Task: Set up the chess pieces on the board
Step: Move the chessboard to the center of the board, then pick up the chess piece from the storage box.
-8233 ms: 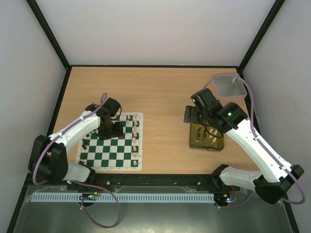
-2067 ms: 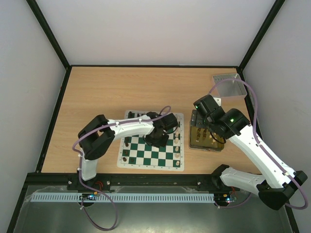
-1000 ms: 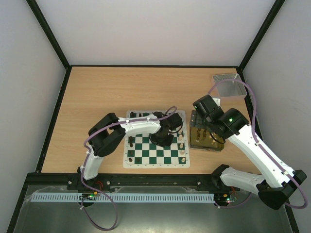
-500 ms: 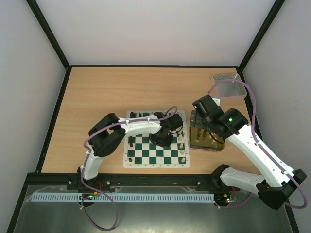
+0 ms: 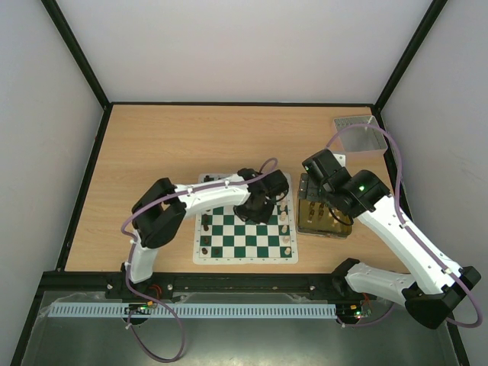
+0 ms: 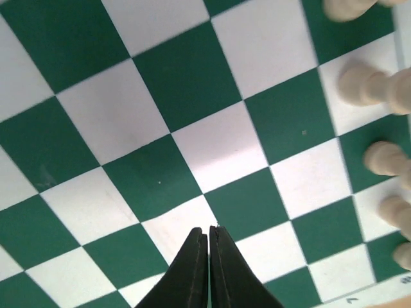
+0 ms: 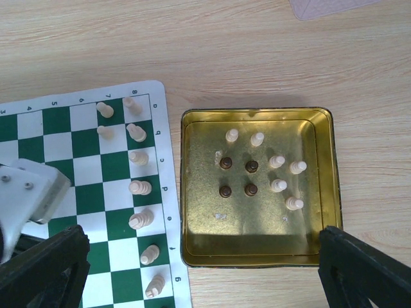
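Chess pieces [image 7: 140,188] show in two lots: nine cream ones stand in a ragged file along the right edge of the board [image 7: 168,212], and ten sit upright in the yellow tray [image 7: 324,179], six cream and four dark. More dark ones by the board's left edge are too small to count. The board is a flat mat of green and white squares with a lettered white border. It lies on the pale wood table [image 5: 191,145] by the middle of its near edge. The yellow tray, shallow, glossy and round-cornered, sits just beside the board's right edge. A grey tray [image 5: 360,136] occupies the far right corner. The left gripper [image 6: 207,230] hangs low over bare squares, black fingers pressed together on nothing; its arm hides part of the board from above. The right gripper [image 7: 199,256] hovers above the yellow tray, jaws spread wide, empty.
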You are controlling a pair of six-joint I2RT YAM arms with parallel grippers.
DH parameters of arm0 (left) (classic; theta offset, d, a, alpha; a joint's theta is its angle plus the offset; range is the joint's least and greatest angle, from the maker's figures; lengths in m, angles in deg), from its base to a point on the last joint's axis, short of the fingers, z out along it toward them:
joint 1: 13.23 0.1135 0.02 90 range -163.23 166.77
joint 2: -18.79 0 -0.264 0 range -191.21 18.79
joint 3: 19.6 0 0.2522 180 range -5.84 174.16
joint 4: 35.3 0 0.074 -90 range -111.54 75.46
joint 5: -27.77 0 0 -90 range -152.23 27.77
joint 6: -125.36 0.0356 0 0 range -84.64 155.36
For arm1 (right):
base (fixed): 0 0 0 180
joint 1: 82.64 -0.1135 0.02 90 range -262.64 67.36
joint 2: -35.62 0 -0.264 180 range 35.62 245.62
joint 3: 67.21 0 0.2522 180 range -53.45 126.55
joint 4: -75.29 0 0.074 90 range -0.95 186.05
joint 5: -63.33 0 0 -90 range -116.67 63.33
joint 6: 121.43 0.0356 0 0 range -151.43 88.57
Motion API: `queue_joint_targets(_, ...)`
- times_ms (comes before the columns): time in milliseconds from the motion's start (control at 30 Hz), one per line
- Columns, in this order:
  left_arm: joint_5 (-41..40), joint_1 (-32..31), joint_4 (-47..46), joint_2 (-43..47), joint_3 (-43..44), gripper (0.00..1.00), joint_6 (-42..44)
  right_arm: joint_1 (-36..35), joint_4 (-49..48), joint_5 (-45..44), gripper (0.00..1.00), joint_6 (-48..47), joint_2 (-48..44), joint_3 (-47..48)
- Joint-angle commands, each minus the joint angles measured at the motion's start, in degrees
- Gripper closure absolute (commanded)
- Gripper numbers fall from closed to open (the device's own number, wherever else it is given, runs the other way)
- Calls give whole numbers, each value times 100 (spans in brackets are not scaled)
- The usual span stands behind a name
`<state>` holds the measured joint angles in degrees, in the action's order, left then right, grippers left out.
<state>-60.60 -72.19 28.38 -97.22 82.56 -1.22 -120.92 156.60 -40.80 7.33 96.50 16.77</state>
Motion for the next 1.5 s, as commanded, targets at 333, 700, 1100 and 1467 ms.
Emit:
queue_joint_targets(333,-371,260,677,1526,-77,16,-25,-30,48,90,7,-32,-156,-156)
queue_joint_targets(700,-1077,660,1319,2876,-526,1,654,-30,-543,681,10,376,140,-846)
queue_joint_targets(1100,-982,1158,536,4634,-2203,1,1001,1068,-869,1461,13,689,879,-392)
queue_joint_targets(1467,-1367,1190,142,5045,-2874,1,1033,2248,-1313,2298,36,115,2491,-121)
